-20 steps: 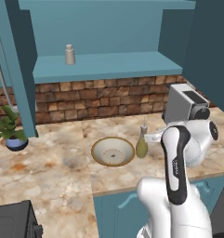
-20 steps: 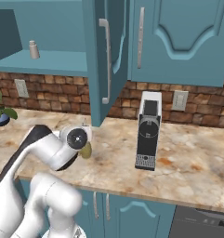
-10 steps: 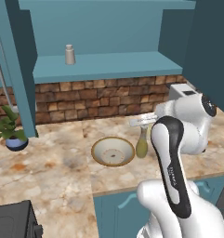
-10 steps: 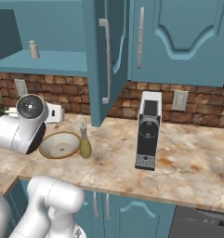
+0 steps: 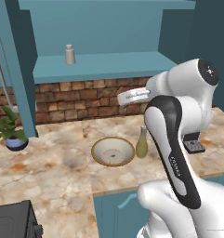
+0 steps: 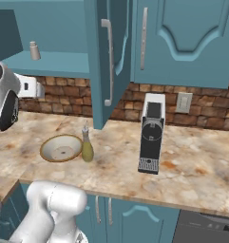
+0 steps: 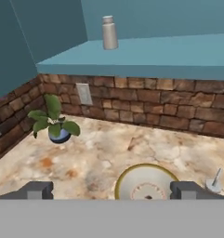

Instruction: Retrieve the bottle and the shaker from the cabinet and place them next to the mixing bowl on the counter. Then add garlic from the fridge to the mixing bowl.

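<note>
Marbled counter (image 5: pixel 62 172), bottle (image 5: pixel 141 143) touching mixing bowl (image 5: pixel 113 151), shaker (image 5: pixel 69 54) on cabinet (image 5: pixel 104 65) shelf, pincer (image 7: pixel 111 189) wide open, empty

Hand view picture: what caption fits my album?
Open claw above the mixing bowl, shaker waiting on the cabinet shelf.

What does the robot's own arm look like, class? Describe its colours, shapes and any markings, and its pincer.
The arm is glossy white with rounded, tube-like links and a black band down one link, bearing small pale lettering too small to read. Its joints end in dark round caps with a grey disc. The pincer has two small dark grey, blocky fingertips. No cables show.
</note>
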Controlling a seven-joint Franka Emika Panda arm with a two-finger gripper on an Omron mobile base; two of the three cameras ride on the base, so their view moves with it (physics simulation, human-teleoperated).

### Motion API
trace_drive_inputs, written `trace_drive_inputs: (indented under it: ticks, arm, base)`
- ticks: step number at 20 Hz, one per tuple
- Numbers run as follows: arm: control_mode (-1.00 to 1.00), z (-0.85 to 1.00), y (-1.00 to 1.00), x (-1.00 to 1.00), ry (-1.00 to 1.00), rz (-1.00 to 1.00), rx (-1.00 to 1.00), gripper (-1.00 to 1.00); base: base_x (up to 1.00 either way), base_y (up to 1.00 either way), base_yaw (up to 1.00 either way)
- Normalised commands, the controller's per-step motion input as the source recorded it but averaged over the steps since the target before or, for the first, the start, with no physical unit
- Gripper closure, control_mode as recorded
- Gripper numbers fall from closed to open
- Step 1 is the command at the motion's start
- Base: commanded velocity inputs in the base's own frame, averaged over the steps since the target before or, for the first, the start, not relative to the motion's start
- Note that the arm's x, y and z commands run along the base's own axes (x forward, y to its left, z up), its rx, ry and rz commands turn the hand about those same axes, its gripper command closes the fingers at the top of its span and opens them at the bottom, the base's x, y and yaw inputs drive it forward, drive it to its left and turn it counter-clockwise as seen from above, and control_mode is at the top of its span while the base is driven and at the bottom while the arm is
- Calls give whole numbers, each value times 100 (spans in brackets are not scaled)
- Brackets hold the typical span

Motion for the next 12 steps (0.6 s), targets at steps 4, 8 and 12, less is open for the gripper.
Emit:
trace_drive_inputs:
  ticks: [4,8,12]
  arm:
    - [-100,25,0,0,-10,0,1,-100]
    - [-100,16,18,15,-14,0,0,-100]
    - [-100,42,38,23,-1,0,0,-100]
  base:
    - [0,0,0]
    - [0,0,0]
    - [0,0,0]
